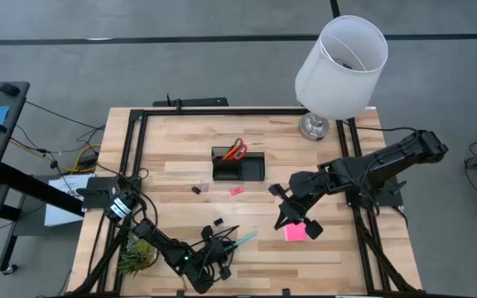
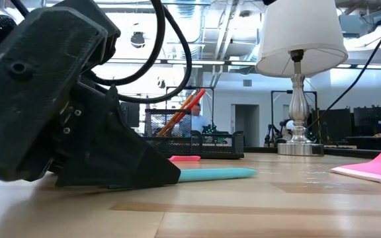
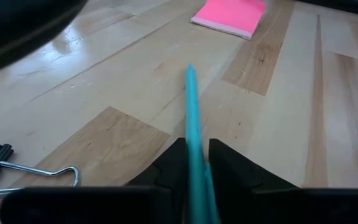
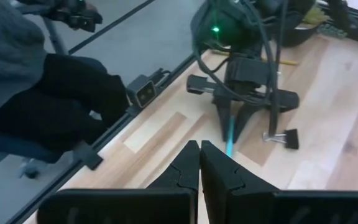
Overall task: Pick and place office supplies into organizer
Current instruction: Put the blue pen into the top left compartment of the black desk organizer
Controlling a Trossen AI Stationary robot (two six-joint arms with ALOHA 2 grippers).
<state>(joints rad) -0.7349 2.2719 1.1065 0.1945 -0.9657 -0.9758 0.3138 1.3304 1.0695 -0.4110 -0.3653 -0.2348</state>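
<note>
My left gripper (image 1: 219,247) is low at the table's near edge, shut on a teal pen (image 3: 192,124) that points toward the pink sticky pad (image 1: 296,232). My right gripper (image 4: 199,163) is shut and empty, hovering just left of the pad. The black organizer (image 1: 238,166) stands mid-table with red-handled scissors (image 1: 238,150) and orange pens upright in its box. A pink eraser (image 1: 237,191) and small black clips (image 1: 197,189) (image 1: 218,222) lie on the wood. My left gripper pinches the teal pen's near-left end (image 3: 196,177) between its two fingers. The fingers (image 2: 157,173) slant down low from the table's near-left side and lie along the pen. Most of the pen (image 2: 217,174) sticks out ahead of them, level, resting on the table.
A white-shaded lamp (image 1: 340,58) stands at the far right corner. A green plant tuft (image 1: 137,255) sits near the left arm's base. A binder clip (image 3: 8,169) lies close beside my left gripper. Black frame rails run along the table's sides.
</note>
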